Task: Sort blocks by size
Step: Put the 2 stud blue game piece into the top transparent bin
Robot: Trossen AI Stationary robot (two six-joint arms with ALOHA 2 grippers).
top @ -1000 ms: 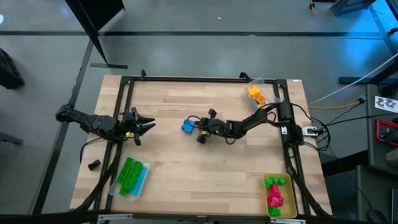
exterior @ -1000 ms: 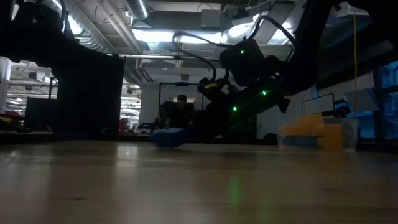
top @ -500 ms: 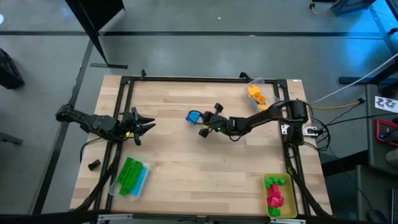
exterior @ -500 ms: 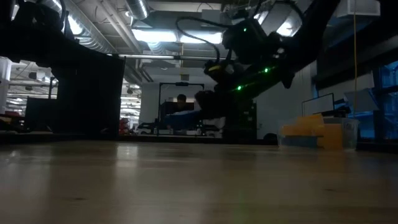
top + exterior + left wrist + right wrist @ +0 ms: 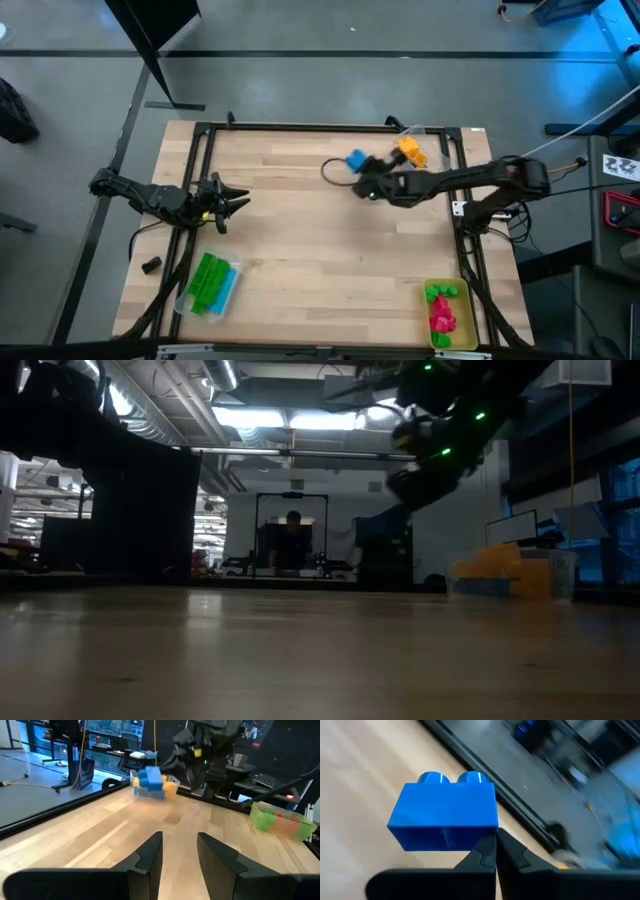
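The right arm reaches in from the table's right edge, stretched leftward across the far half, its forearm nearly level and its wrist turned toward the far side. The right gripper [image 5: 362, 172] is lifted clear of the tabletop — in the low view [image 5: 415, 480] it hangs high, green lights glowing on the wrist above it. Its two fingers [image 5: 487, 851] are pressed almost together, pinching a blue block [image 5: 445, 814] by its lower edge. The left arm waits at the table's left edge, folded and pointing right, with the left gripper [image 5: 232, 203] held well above the surface — its fingers [image 5: 150, 852] spread apart, nothing between them.
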